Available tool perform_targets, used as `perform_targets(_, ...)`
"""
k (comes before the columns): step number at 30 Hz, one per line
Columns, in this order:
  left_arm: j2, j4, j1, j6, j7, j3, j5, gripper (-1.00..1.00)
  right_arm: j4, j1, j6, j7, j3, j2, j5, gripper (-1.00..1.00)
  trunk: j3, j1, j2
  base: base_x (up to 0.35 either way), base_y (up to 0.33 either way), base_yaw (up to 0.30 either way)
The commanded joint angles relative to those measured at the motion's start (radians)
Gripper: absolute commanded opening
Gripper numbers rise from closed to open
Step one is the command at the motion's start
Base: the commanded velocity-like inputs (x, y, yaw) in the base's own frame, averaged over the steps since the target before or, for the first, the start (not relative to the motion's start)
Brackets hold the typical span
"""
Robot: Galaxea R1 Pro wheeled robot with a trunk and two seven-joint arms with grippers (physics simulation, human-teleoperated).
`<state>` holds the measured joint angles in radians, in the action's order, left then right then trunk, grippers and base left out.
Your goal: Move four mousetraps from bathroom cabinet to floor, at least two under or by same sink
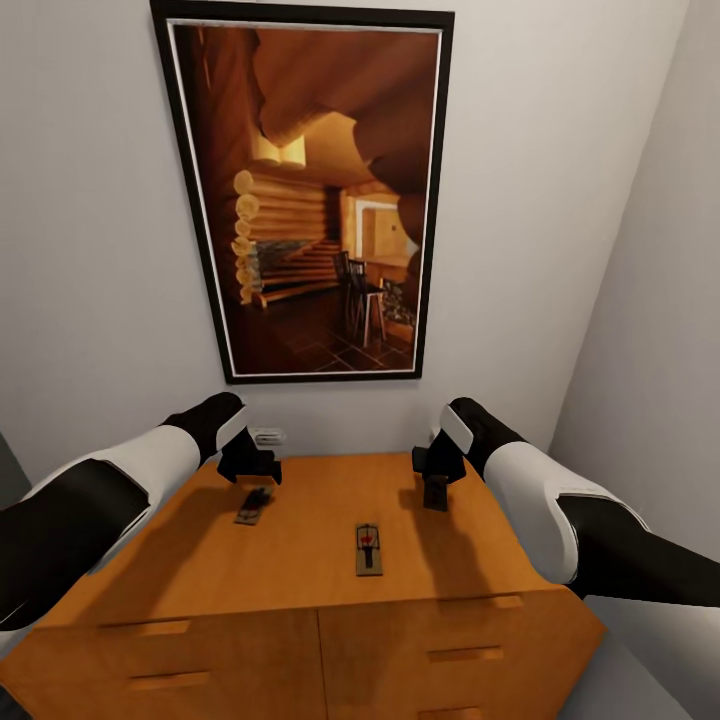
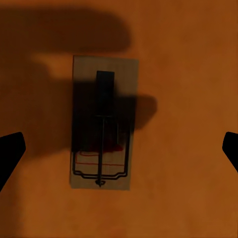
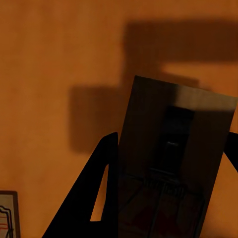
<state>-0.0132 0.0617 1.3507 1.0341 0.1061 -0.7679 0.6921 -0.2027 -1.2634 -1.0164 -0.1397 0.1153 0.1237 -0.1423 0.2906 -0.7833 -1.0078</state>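
Observation:
Two mousetraps lie flat on the orange-brown cabinet (image 1: 300,570) top. One mousetrap (image 1: 254,506) sits right below my left gripper (image 1: 250,470), which hovers over it open. In the left wrist view that mousetrap (image 2: 103,124) lies in shadow between the spread fingertips (image 2: 10,153), untouched. The second mousetrap (image 1: 369,548) lies mid-top, nearer the front edge; its corner (image 3: 7,215) shows in the right wrist view. My right gripper (image 1: 436,490) hangs just above the top's right rear part, shut on a third mousetrap (image 3: 173,163) held lifted off the wood.
A large framed picture (image 1: 310,190) hangs on the white wall behind the cabinet, with a wall outlet (image 1: 268,436) just above the top. A side wall (image 1: 650,350) closes in on the right. Drawer fronts with bar handles (image 1: 465,655) face me.

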Motion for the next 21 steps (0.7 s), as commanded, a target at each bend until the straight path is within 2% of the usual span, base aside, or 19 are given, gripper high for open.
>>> perform_targets(1, -0.001, 0.001, 0.001, 0.003, 0.01, -0.008, -0.003, 1.0, -0.001, -0.001, -0.002, -0.012, 0.006, 0.001, -0.01, -1.0, 0.005, -0.004, -0.008, 0.0, 0.0, 0.0)
perform_targets(14, -0.001, 0.0, 0.001, 0.003, 0.01, -0.008, -0.003, 1.0, -0.001, -0.001, -0.004, -0.009, 0.008, 0.0, -0.011, -1.0, 0.045, -0.054, -0.099, 0.0, 0.0, 0.0)
perform_targets(21, -0.001, -0.001, 0.001, 0.003, 0.01, -0.008, -0.003, 1.0, -0.021, -0.001, -0.015, 0.025, 0.013, -0.003, -0.014, -1.0, 0.067, -0.081, -0.148, 0.0, 0.0, 0.0)
